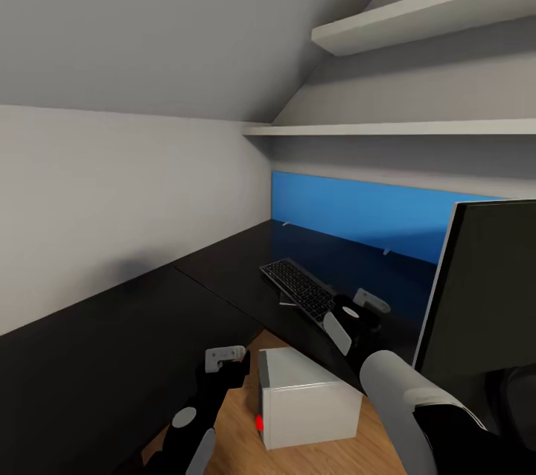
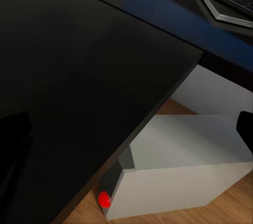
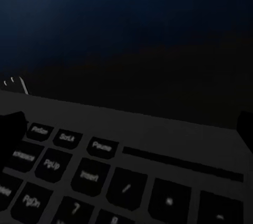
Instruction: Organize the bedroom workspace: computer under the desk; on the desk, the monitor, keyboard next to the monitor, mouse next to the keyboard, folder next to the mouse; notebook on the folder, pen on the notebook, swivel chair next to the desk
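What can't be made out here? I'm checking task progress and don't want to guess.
- Monitor: cut off by the head view's right edge; the right arm covers its foot.
- Keyboard: near end hidden behind the right gripper; key legends blurred in the right wrist view.
- Computer: in the left wrist view the desk top hides part of it.
- Both grippers' jaw states: unclear in every view.

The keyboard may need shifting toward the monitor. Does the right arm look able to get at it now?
Probably yes: the right pincer hovers at the keyboard end on the desk, with nothing visible between them.
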You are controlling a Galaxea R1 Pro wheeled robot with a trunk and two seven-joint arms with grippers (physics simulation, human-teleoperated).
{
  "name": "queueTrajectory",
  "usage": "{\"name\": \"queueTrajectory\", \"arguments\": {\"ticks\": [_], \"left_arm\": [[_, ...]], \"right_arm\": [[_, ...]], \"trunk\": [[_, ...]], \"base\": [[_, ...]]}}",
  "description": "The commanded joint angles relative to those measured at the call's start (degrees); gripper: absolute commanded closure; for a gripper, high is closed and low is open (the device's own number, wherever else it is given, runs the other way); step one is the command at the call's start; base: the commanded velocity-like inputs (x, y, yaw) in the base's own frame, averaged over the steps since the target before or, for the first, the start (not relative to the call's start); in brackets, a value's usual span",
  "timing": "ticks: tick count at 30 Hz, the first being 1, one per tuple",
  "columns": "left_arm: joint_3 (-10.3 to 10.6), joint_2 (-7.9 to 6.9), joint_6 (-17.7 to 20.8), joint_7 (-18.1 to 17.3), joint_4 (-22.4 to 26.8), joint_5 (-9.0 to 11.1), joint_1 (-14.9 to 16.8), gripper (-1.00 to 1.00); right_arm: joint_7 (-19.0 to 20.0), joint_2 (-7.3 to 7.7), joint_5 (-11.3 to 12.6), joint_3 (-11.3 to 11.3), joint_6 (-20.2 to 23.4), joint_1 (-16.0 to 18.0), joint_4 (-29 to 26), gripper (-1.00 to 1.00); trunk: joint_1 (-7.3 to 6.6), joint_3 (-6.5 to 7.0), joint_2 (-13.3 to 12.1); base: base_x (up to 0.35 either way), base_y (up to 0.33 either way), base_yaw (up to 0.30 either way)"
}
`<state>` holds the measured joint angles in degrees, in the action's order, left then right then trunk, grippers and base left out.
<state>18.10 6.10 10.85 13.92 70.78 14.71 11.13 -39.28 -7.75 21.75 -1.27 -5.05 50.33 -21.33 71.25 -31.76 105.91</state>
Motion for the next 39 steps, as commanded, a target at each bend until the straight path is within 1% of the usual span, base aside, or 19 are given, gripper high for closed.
{"name": "queueTrajectory", "arguments": {"ticks": [1, 13, 19, 29, 39], "left_arm": [[0.1, -0.03, 0.3, 0.5, -1.2, 1.1, 0.0, -1.0], [0.1, -0.03, 0.3, 0.5, -1.2, 1.0, 0.0, -1.0], [0.1, 0.02, 0.3, 0.5, -1.2, 1.0, 0.0, -1.0], [0.1, -0.03, 0.3, 0.5, -1.2, 1.0, 0.0, -1.0], [0.1, -0.03, 0.4, 0.5, -1.2, 1.1, 0.0, -1.0]], "right_arm": [[-0.1, 0.0, 0.6, -0.1, -0.6, 0.0, 0.0, -1.0], [-0.1, 0.01, 0.7, -0.1, -0.5, 0.0, 0.0, -1.0], [-0.1, 0.02, 0.7, -0.1, -0.5, 0.0, 0.0, -1.0], [-0.1, 0.02, 0.7, -0.1, -0.5, 0.0, -0.1, -1.0], [-0.1, 0.02, 0.7, -0.1, -0.5, 0.0, -0.1, -1.0]], "trunk": [[0.0, -0.07, 0.0], [0.0, -0.07, 0.0], [0.0, -0.07, 0.0], [0.0, -0.07, 0.0], [0.0, -0.07, 0.0]], "base": [[0.0, 0.0, 0.0], [0.0, 0.0, 0.0], [0.099, 0.0, 0.0], [0.02, -0.002, 0.0], [0.076, -0.048, 0.0]]}}
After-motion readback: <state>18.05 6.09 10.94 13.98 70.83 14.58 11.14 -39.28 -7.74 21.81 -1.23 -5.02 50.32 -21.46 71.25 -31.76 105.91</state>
